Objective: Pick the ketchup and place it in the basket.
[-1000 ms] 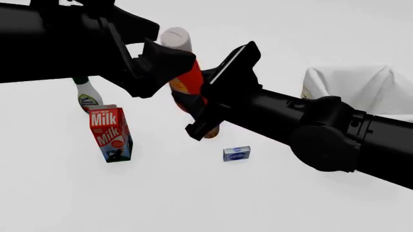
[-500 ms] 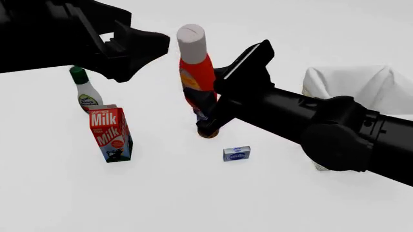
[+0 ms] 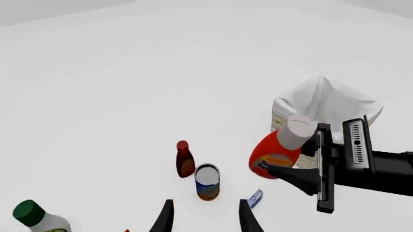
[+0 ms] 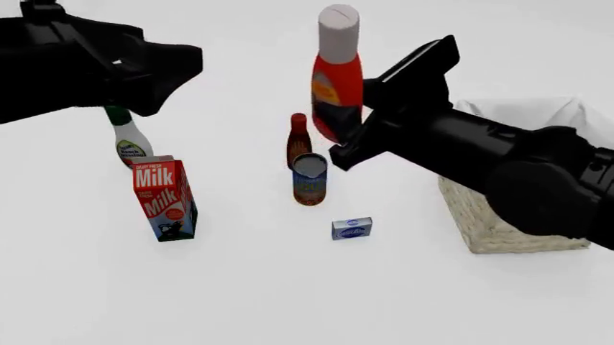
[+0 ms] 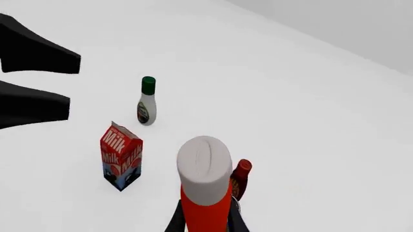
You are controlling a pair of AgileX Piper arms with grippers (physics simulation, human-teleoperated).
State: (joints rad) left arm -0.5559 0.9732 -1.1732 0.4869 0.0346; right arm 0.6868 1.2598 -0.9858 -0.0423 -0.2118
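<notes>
From the front view's centre, near to far: the basket [image 4: 499, 223] sits at four o'clock, with nothing visible inside. The right gripper [image 4: 357, 122] is clenched on the ketchup [image 4: 337, 93], held upright in the air at twelve o'clock, over the slim dark bottle [image 4: 298, 140]. Picking looks done; carrying and release remain. The left gripper [image 3: 203, 217] hangs spread and empty at ten o'clock.

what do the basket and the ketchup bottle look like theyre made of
The basket looks like woven straw-coloured wicker, by its textured wall, lined with matte white cloth that drapes in folds. The ketchup looks like smooth, slightly glossy red plastic with a matte white cap, though a render leaves this uncertain.
</notes>
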